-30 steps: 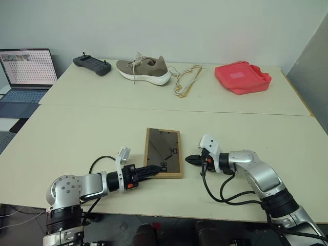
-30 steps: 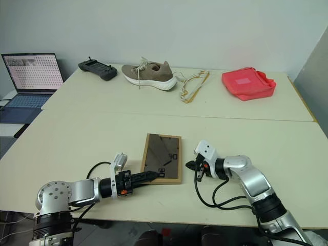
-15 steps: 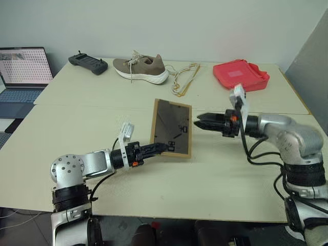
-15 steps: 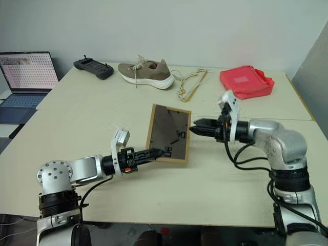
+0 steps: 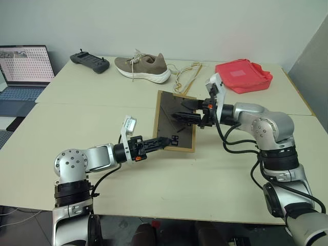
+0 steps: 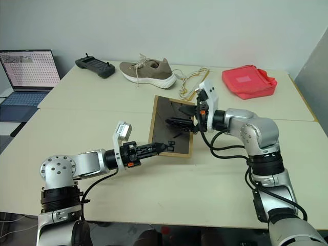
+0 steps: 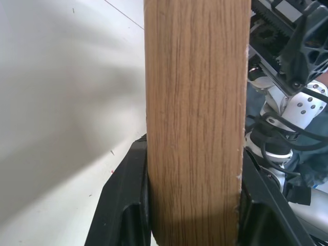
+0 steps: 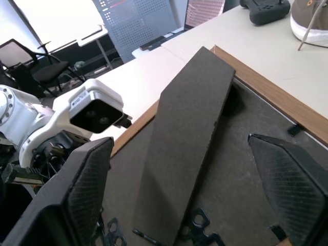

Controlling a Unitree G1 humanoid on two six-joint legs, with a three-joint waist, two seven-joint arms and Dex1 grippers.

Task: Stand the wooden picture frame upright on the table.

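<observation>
my left gripper point(image 5: 163, 142) is clamped on the left rail of the wooden picture frame point(image 5: 176, 121), holding it tilted up off the table point(image 5: 66, 138) near centre. my right gripper point(image 5: 183, 111) is spread wide at the back board, either side of the fold-out stand point(image 8: 187, 138). i'd pinch the stand's free end and swing it out gently. the frame's long axis runs 6 to 12 o'clock, back facing me.

An office or lab room is suggested: plain pale walls, a large cream table point(image 5: 77, 133), an open laptop point(image 5: 23, 69) off its far left corner, and office chairs point(image 8: 41, 72) beside a perforated grey panel point(image 8: 138, 25) seen in the right wrist view
</observation>
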